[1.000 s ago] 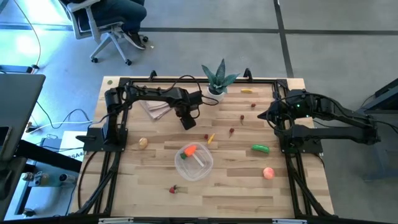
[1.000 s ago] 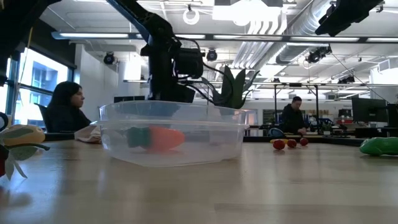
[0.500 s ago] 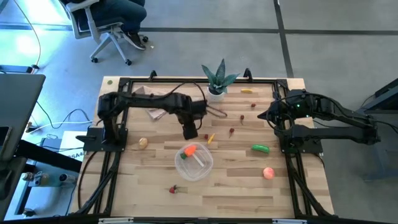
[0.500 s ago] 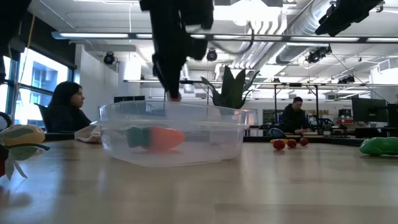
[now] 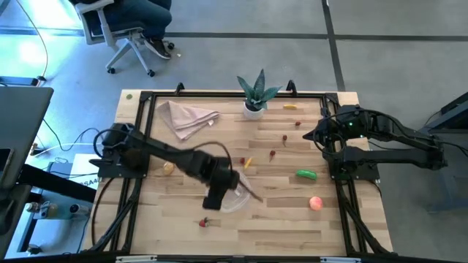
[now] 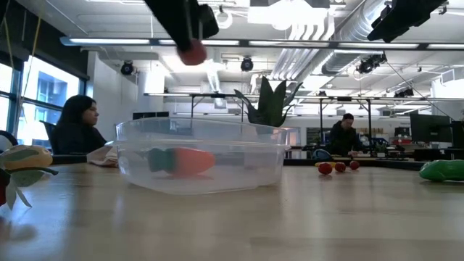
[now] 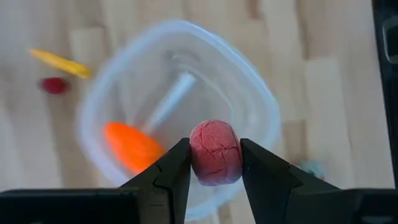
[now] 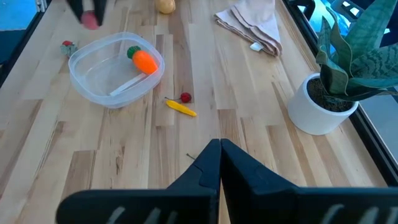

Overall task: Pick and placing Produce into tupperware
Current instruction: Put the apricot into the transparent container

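left tool (image 7: 215, 163) pinched a small red piece (image 7: 215, 152) at its sides, held above the tub (image 7: 261, 102) | we judged it light, firm, a bit rough (unlikely to slip) | carrot (image 7: 132, 147) lay in tub on desk (image 5: 292, 226) | right tool (image 8: 220, 163) pressed together, waiting at the desk's right side
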You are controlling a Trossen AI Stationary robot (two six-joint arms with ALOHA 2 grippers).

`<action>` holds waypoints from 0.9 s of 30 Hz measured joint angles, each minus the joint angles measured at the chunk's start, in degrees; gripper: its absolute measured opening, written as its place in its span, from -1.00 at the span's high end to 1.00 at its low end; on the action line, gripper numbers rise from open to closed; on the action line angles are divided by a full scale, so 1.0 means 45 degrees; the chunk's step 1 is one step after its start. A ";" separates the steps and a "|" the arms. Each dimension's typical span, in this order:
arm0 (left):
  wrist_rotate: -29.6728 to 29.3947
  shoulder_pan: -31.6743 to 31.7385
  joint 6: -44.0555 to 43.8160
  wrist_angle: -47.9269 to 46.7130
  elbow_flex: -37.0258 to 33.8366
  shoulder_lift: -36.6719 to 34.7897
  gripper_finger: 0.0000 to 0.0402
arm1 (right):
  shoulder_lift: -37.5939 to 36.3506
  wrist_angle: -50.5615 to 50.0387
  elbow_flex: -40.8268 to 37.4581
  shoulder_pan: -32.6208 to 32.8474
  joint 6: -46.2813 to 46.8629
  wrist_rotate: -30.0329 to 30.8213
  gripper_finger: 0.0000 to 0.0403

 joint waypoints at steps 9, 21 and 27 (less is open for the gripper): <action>-0.1166 -0.0695 -0.0214 0.0213 0.0015 0.0581 0.40 | 0.0002 0.0001 0.0000 0.0000 0.0000 0.0000 1.00; -0.1353 -0.0591 -0.0025 0.0659 0.0035 0.1858 0.40 | -0.0007 -0.0003 0.0000 -0.0004 0.0000 0.0032 1.00; -0.1480 -0.0588 -0.0297 -0.0376 -0.0072 0.2433 0.40 | -0.0008 -0.0013 0.0000 0.0000 0.0000 -0.0020 1.00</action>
